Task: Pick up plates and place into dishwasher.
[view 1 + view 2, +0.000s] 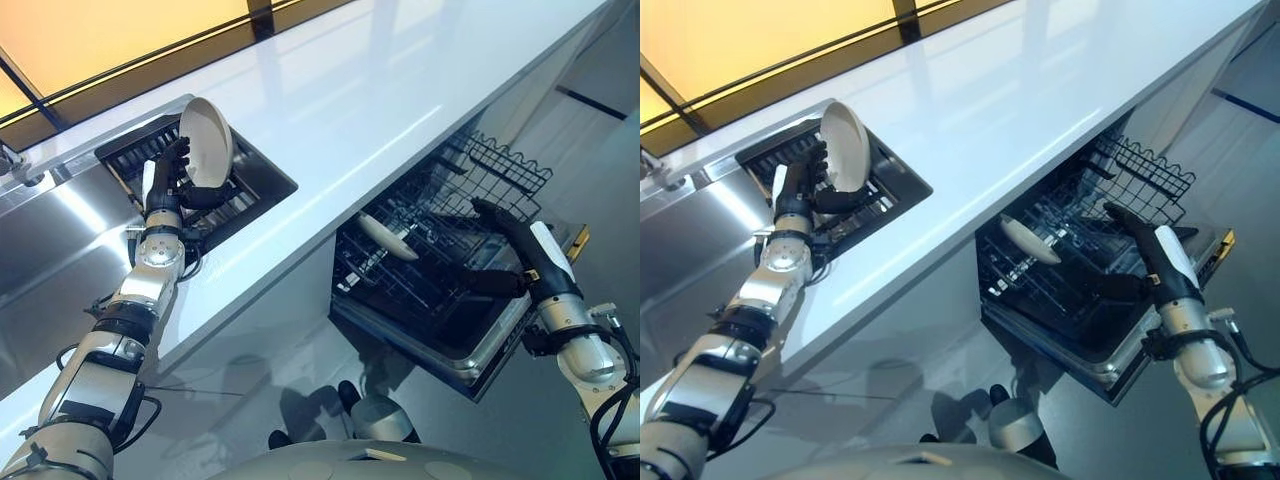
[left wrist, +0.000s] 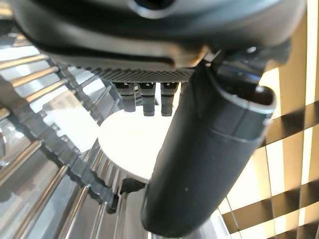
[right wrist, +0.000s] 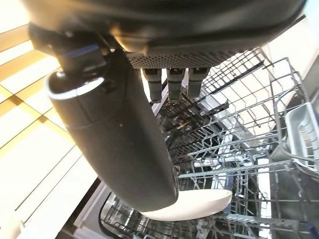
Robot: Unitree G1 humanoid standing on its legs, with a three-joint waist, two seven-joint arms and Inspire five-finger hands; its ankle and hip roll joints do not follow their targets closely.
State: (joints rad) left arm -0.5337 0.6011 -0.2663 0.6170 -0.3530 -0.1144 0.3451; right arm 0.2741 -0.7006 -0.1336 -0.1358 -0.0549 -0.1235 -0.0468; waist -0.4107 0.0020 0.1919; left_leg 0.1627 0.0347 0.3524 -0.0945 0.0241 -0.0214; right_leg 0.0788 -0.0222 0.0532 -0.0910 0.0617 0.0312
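A white plate (image 1: 208,140) stands tilted at the dark drying rack (image 1: 255,185) set into the counter. My left hand (image 1: 168,180) is open around it, fingers in front of its face and thumb (image 2: 209,159) by its lower edge. A second white plate (image 1: 388,236) stands on edge between the wires of the pulled-out dishwasher rack (image 1: 420,300), and also shows in the right wrist view (image 3: 199,205). My right hand (image 1: 515,250) hovers open over the rack, to the right of that plate and apart from it, holding nothing.
A long white countertop (image 1: 380,90) runs between the drying rack and the dishwasher. A stainless sink (image 1: 50,250) lies to the left. A raised wire basket (image 1: 505,165) stands at the far side of the dishwasher rack. The open dishwasher door edge (image 1: 480,370) juts toward me.
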